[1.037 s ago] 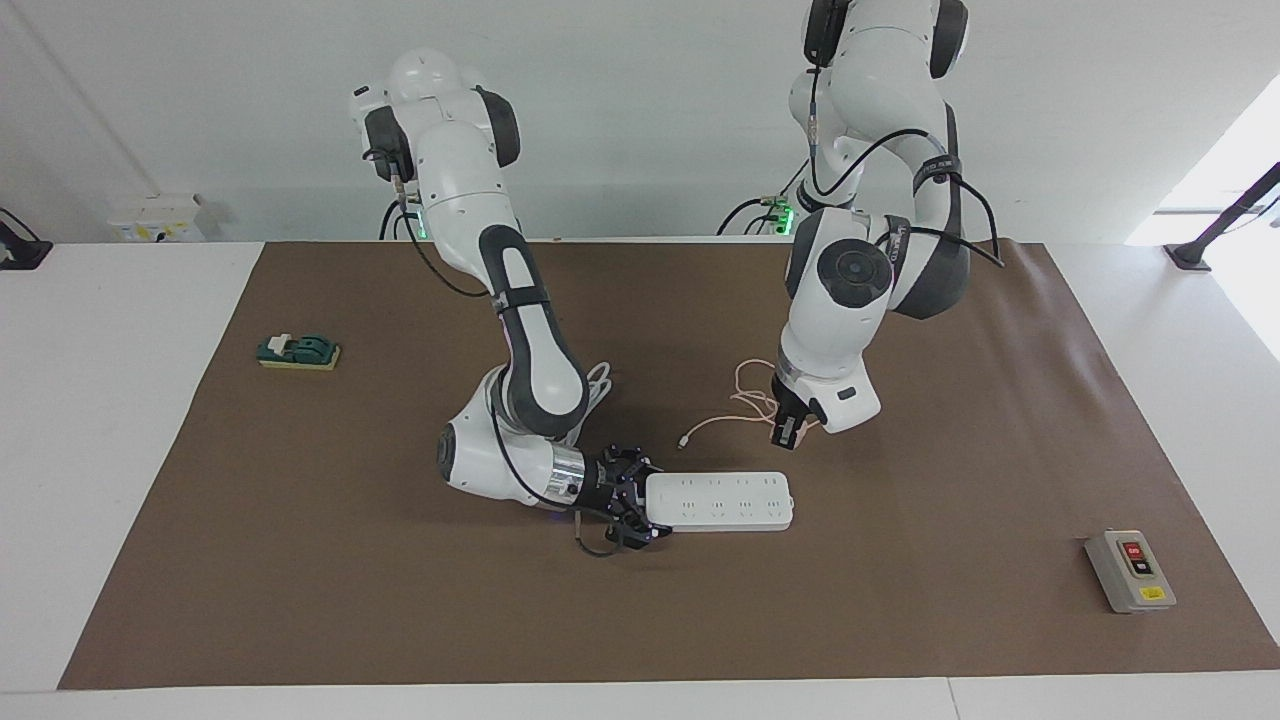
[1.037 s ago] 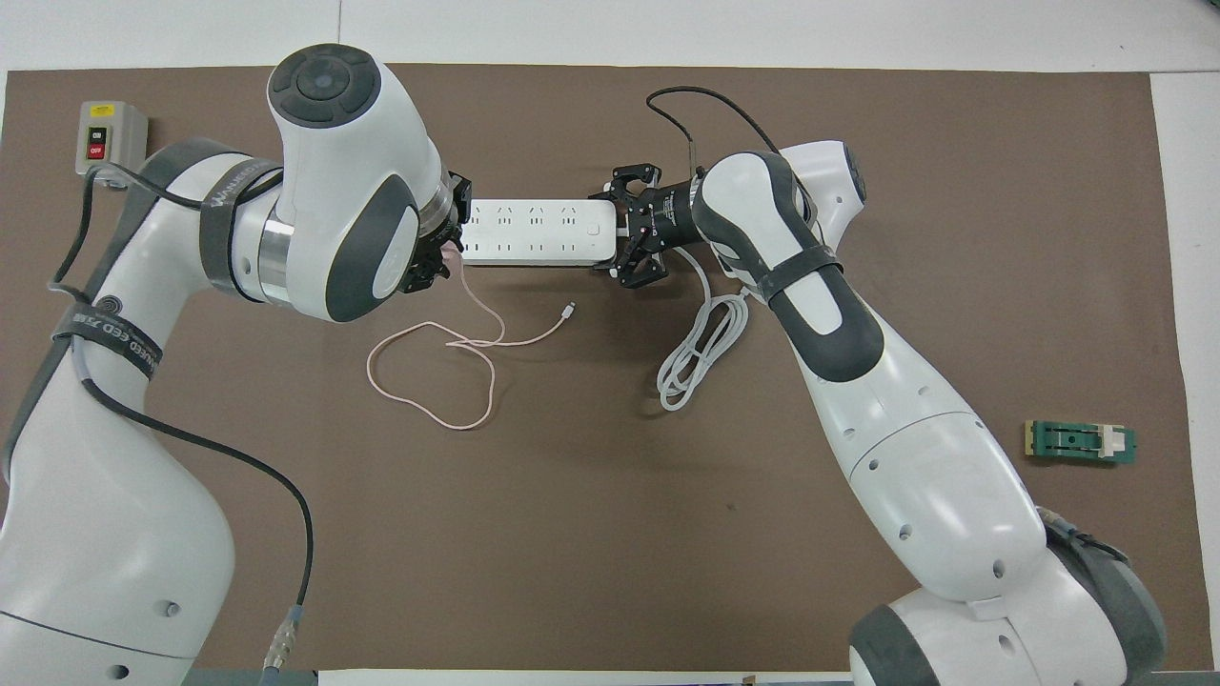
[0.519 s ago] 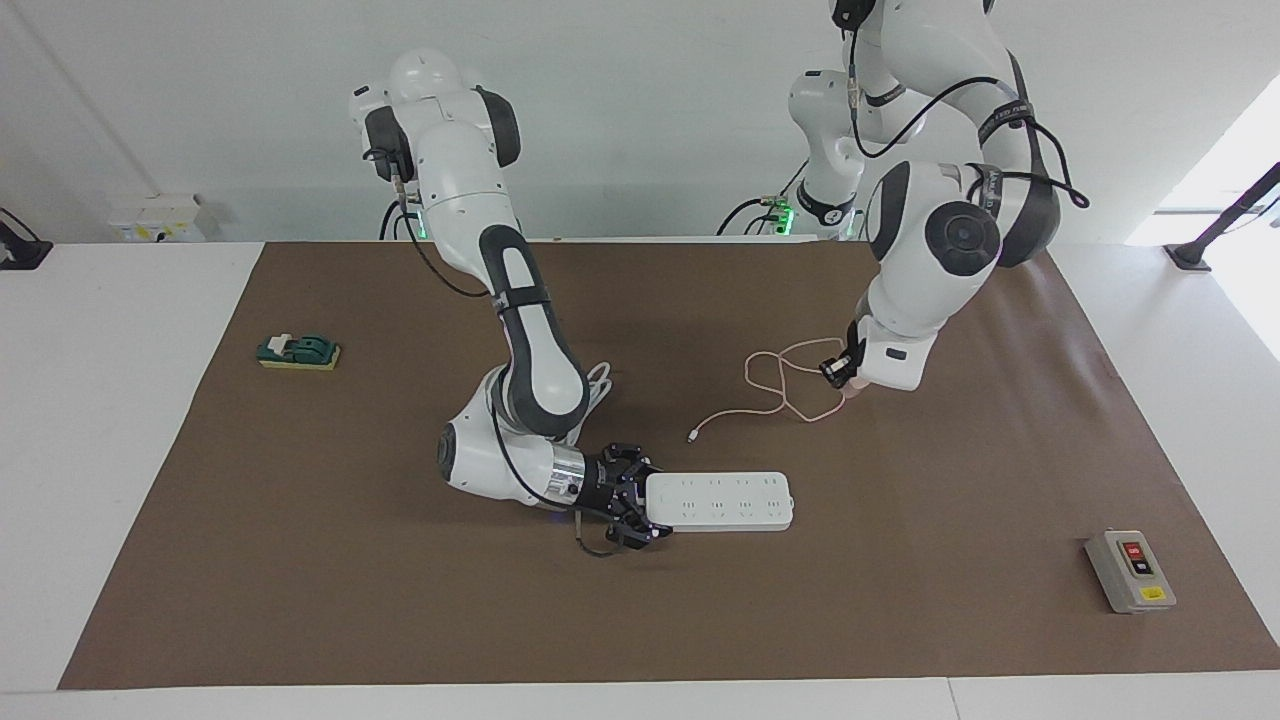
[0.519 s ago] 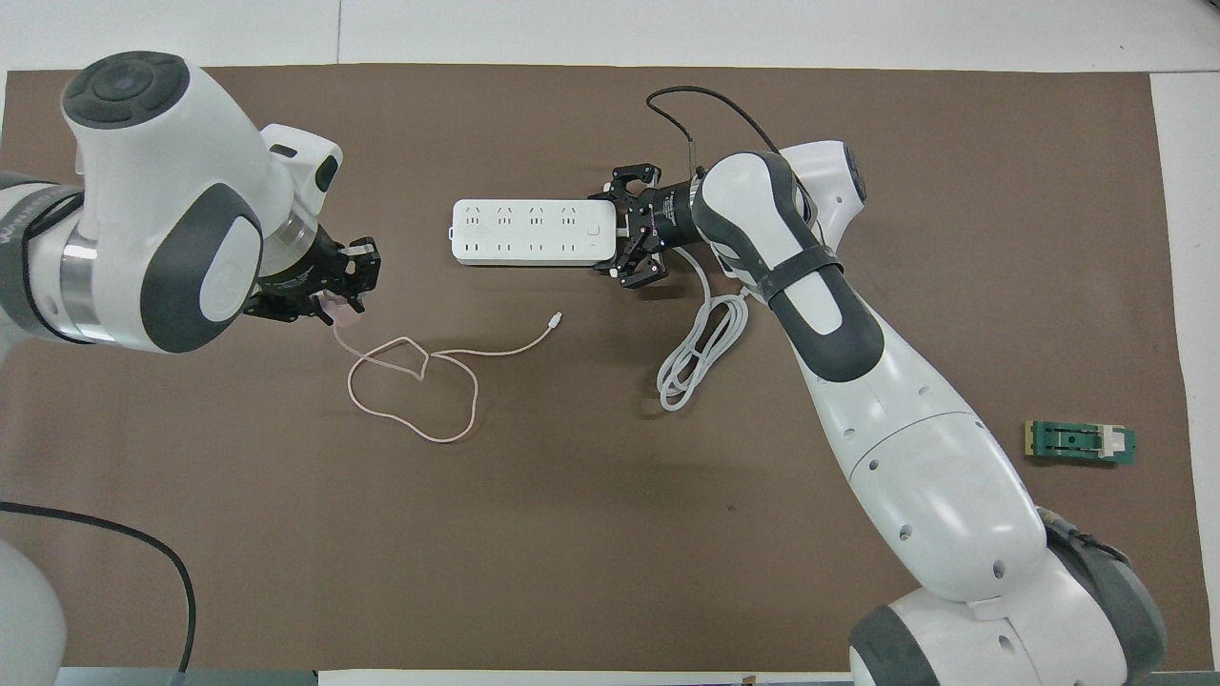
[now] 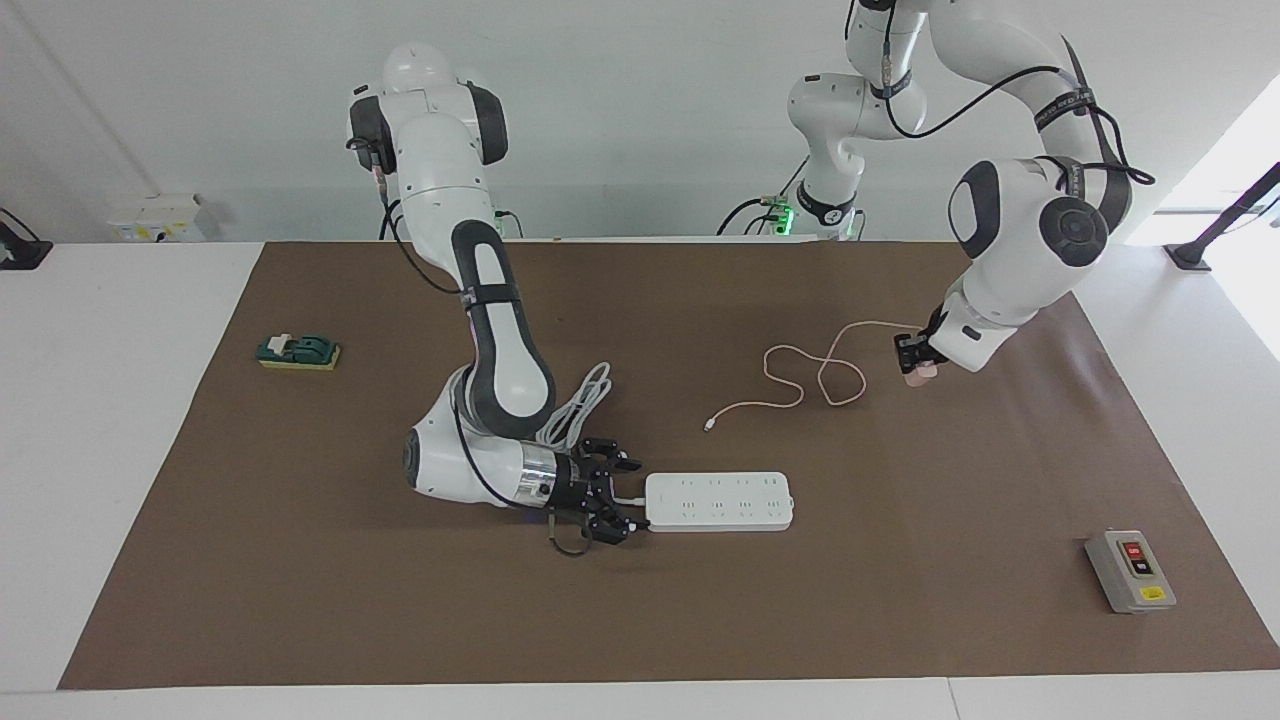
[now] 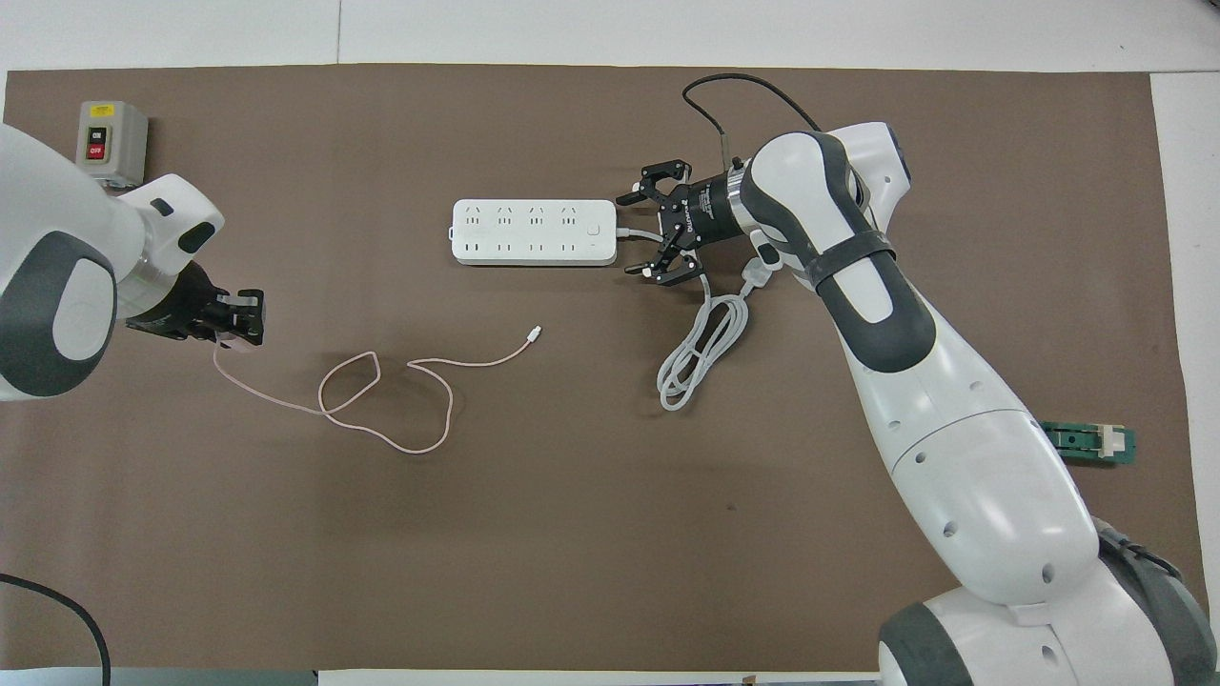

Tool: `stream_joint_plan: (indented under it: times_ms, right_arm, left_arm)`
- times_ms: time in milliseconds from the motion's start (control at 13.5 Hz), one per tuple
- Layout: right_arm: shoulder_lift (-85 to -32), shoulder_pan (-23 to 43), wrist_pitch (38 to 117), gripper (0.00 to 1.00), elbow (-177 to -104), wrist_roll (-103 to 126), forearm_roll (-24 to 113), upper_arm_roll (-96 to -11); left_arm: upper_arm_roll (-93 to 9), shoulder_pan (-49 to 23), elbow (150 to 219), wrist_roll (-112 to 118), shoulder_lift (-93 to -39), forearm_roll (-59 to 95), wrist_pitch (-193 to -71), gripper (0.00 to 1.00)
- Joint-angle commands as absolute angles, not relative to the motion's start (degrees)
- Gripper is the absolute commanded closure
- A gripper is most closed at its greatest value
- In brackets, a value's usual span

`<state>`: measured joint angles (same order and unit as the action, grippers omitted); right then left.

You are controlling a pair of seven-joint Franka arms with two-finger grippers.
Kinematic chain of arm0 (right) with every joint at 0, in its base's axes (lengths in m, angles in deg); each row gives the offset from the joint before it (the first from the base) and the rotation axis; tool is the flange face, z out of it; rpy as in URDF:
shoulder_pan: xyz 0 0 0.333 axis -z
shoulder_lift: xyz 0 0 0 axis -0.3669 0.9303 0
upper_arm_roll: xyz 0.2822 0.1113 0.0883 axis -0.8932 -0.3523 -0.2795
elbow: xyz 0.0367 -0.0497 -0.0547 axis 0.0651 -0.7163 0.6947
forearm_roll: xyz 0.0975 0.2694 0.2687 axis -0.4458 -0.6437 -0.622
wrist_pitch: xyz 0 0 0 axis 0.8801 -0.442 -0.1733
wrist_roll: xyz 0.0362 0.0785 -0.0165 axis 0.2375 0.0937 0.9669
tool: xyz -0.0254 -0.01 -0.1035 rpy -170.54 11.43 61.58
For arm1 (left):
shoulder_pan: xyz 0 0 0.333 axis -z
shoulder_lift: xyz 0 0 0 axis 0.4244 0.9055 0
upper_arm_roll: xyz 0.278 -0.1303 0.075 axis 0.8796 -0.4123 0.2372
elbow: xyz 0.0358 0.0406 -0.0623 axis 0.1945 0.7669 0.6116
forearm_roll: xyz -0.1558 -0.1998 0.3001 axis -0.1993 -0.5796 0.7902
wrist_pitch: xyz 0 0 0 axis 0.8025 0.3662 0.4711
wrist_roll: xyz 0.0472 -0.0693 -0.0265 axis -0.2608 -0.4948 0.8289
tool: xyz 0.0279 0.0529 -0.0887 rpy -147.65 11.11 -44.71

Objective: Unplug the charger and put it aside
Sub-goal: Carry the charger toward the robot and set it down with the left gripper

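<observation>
The charger, a small pale pink cube, is in my left gripper, which is shut on it well above the mat toward the left arm's end. In the overhead view the left gripper hides most of it. Its thin pink cable trails in loops on the mat to a free end. The white power strip lies on the mat with nothing plugged in on top. My right gripper is open beside the strip's corded end, not touching the strip.
The strip's thick white cord lies coiled by the right arm. A grey switch box sits at the left arm's end. A green block sits at the right arm's end. A brown mat covers the table.
My left gripper has carried the charger away from the power strip toward the left arm's end, dragging the cable. My right gripper has drawn back a little from the strip's end.
</observation>
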<state>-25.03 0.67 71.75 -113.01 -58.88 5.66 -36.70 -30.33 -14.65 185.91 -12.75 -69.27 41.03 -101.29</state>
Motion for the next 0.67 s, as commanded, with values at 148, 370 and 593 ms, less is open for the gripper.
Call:
stream_joint_plan:
  times_ms: [148, 370, 593]
  right_arm:
    - [-36.3, 0.4, 70.1, 0.00, -124.4, -57.6, 11.8, -33.8]
    - [-41.8, 0.5, 68.3, 0.00, -127.3, -57.4, 18.3, -31.3]
    - [-45.3, 0.5, 63.8, 0.00, -127.2, -55.4, 26.2, -27.5]
  left_arm:
    - [-30.9, -17.9, 202.2, -16.3, -77.4, 41.7, -112.1, 1.00]
    - [-30.9, -17.5, 209.7, -14.2, -78.9, 41.7, -120.8, 1.00]
    - [-30.8, -20.5, 210.0, -15.4, -79.1, 42.5, -120.6, 0.41]
